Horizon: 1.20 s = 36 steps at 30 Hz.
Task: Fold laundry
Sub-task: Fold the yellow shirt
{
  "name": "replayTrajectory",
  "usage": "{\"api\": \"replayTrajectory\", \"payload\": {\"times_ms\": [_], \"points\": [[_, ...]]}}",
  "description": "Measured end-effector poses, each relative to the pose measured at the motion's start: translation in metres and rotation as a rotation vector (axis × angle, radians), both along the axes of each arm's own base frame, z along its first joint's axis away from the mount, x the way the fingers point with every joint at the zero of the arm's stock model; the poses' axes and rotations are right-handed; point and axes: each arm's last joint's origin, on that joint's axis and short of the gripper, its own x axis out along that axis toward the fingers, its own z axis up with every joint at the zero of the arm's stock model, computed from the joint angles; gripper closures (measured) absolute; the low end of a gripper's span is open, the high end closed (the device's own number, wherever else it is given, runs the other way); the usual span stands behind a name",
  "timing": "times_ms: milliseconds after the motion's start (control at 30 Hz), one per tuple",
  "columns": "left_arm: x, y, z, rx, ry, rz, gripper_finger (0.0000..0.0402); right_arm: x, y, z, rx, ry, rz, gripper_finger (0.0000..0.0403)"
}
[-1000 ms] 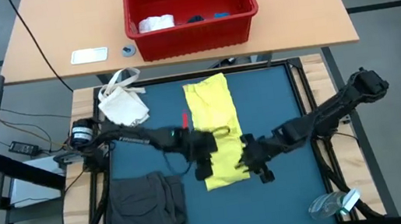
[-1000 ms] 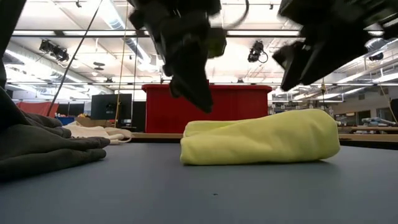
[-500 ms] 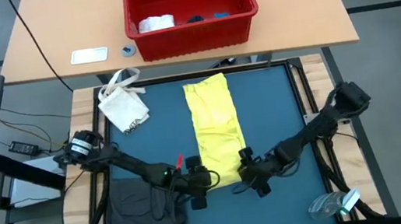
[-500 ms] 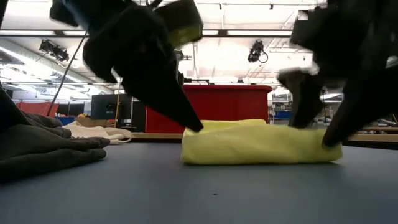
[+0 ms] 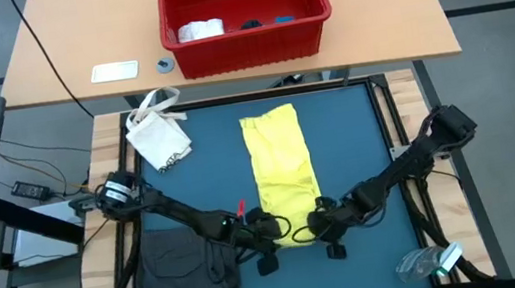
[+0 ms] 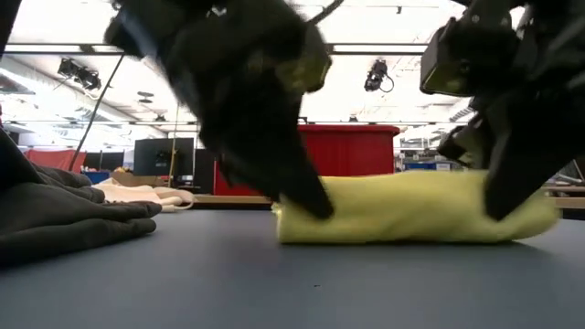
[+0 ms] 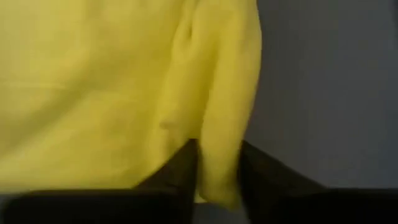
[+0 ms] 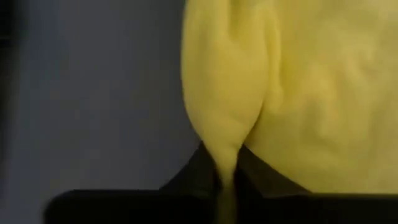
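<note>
Gripping the near hem is the step judged to be in hand: the yellow T-shirt (image 5: 282,173), laid as a long strip at the table's (image 5: 358,140) centre, is pinched at its 6 o'clock end from both sides. At its 7 o'clock corner the left end effector (image 5: 268,235) is clenched on a fold of cloth; at 5 o'clock the right end effector (image 5: 318,226) is clamped on another. Both arms are stretched low and inward. A level, matched lift toward 12 o'clock is called for next.
</note>
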Motion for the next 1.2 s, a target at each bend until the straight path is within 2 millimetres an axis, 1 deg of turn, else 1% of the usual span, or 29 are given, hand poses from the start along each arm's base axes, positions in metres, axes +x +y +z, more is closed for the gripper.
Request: {"api": "replayTrajectory", "payload": {"times_ms": [33, 67, 100, 133, 200, 233, 267, 367, 467, 567, 667, 767, 867, 967, 1033, 1100, 1200], "points": [[0.001, -0.002, 0.009, -0.029, 0.002, -0.013, 0.0327, -0.001, 0.001, 0.004, 0.056, 0.008, 0.025, 0.038], [0.003, -0.006, 0.02, -0.059, -0.01, -0.04, 0.0357, -0.002, 0.003, 0.01, 0.112, 0.005, 0.057, 0.0385], [0.006, -0.009, 0.031, -0.085, -0.035, -0.075, 0.0378, -0.003, 0.004, 0.017, 0.16, 0.0, 0.083, 0.0384], [0.008, -0.011, 0.041, -0.099, -0.056, -0.104, 0.0386, -0.005, 0.004, 0.024, 0.201, -0.004, 0.098, 0.0378], [0.009, -0.011, 0.057, -0.085, -0.052, -0.133, 0.0382, -0.006, 0.0, 0.038, 0.257, -0.028, 0.103, 0.0367], [0.01, -0.007, 0.064, -0.068, -0.044, -0.134, 0.0379, -0.006, -0.006, 0.045, 0.269, -0.037, 0.095, 0.0366], [0.011, -0.001, 0.072, -0.046, -0.031, -0.128, 0.0376, -0.007, -0.013, 0.051, 0.272, -0.048, 0.077, 0.0367], [0.012, 0.028, 0.083, 0.024, 0.061, -0.075, 0.0376, -0.008, -0.04, 0.065, 0.251, -0.073, 0.016, 0.0382], [0.013, 0.062, 0.079, 0.076, 0.152, -0.016, 0.0384, -0.007, -0.074, 0.07, 0.181, -0.082, -0.038, 0.0386], [0.018, 0.099, 0.075, 0.089, 0.166, 0.035, 0.0386, -0.007, -0.108, 0.065, 0.116, -0.035, -0.089, 0.0386], [0.019, 0.133, 0.068, 0.067, 0.186, 0.043, 0.0383, -0.005, -0.135, 0.053, 0.091, 0.029, -0.102, 0.0384], [0.015, 0.155, 0.056, 0.015, 0.194, 0.044, 0.0373, 0.0, -0.155, 0.036, 0.096, 0.097, -0.15, 0.0365], [0.012, 0.171, 0.048, -0.023, 0.196, 0.067, 0.0355, 0.001, -0.168, 0.021, 0.108, 0.168, -0.21, 0.0334], [0.01, 0.181, 0.047, -0.04, 0.202, 0.085, 0.0325, -0.001, -0.175, 0.017, 0.134, 0.205, -0.275, 0.03], [0.01, 0.185, 0.05, -0.045, 0.197, 0.093, 0.0301, -0.003, -0.177, 0.023, 0.154, 0.194, -0.303, 0.028], [0.008, 0.189, 0.057, -0.06, 0.189, 0.091, 0.0277, -0.006, -0.176, 0.034, 0.168, 0.152, -0.32, 0.0262], [0.006, 0.19, 0.079, -0.094, 0.11, 0.06, 0.0247, -0.013, -0.172, 0.058, 0.179, 0.057, -0.335, 0.0243]]}}
